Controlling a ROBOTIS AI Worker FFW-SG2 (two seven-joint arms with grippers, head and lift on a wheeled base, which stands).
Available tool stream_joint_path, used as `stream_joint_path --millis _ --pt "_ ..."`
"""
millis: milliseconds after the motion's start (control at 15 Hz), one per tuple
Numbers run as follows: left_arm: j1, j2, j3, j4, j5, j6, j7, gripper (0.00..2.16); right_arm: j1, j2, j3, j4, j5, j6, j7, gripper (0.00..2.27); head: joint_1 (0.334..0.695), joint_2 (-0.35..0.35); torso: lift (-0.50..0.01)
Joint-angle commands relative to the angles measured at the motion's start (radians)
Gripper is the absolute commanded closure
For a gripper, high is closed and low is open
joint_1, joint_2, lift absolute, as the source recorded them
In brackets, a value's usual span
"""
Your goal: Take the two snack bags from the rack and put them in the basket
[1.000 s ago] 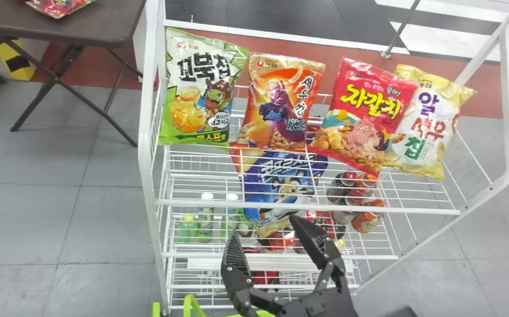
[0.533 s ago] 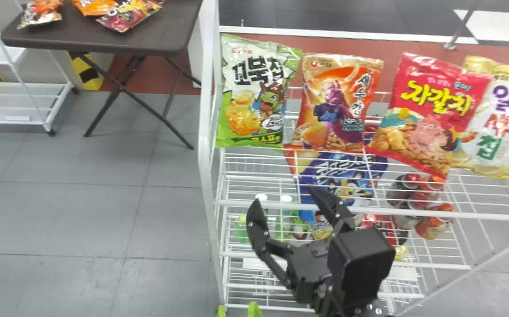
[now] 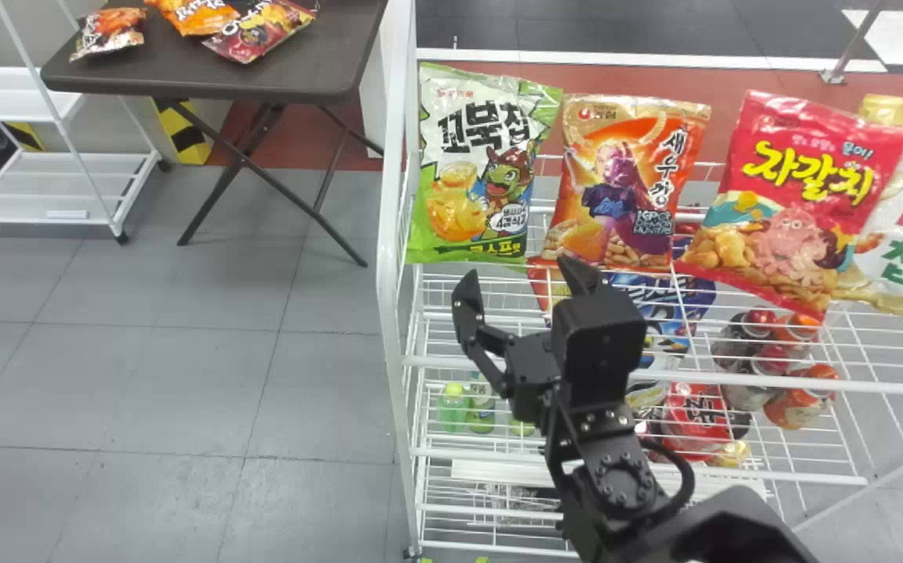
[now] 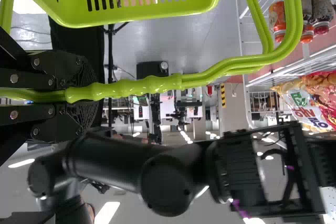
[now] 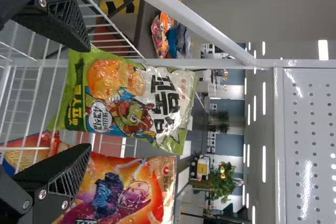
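Dk table point(image 3: 177, 74) w/ packs point(image 3: 259, 31) on top; wht cart point(image 3: 21, 188) nr it; cans point(image 3: 801, 397), btls point(image 3: 453, 408), plant point(image 5: 222, 183).

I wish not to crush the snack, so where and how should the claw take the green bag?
Probably by pinching the front face at mid-height, coming from the front: the green bag stands roughly upright, broad face forward, with the open right claw before it.

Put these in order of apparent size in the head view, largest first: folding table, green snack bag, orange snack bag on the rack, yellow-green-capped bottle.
1. Folding table
2. Green snack bag and orange snack bag, too alike to rank
3. Bottle
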Motion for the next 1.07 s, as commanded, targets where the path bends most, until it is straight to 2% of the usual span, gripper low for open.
stream_joint_path --millis 0,200,600,1000 --pt "0.010 0.000 0.000 -0.003 -0.003 0.003 0.000 1.84 -0.063 0.000 -0.015 0.051 -0.032 -0.002 0.001 0.19 0.695 -0.003 -0.011" --pt "0.019 0.000 0.000 -0.007 -0.012 0.003 0.000 1.84 -0.172 0.008 -0.013 0.138 -0.067 0.004 0.001 0.19 0.695 -0.012 -0.011" --pt "0.025 0.004 0.000 -0.007 -0.023 0.003 0.003 1.84 -0.358 0.058 -0.010 0.341 -0.084 0.041 0.004 0.19 0.695 0.020 -0.011" --pt "0.010 0.015 -0.003 -0.007 -0.024 0.000 0.023 1.84 -0.508 0.058 -0.013 0.516 -0.095 0.037 0.008 0.19 0.695 0.027 -0.011"
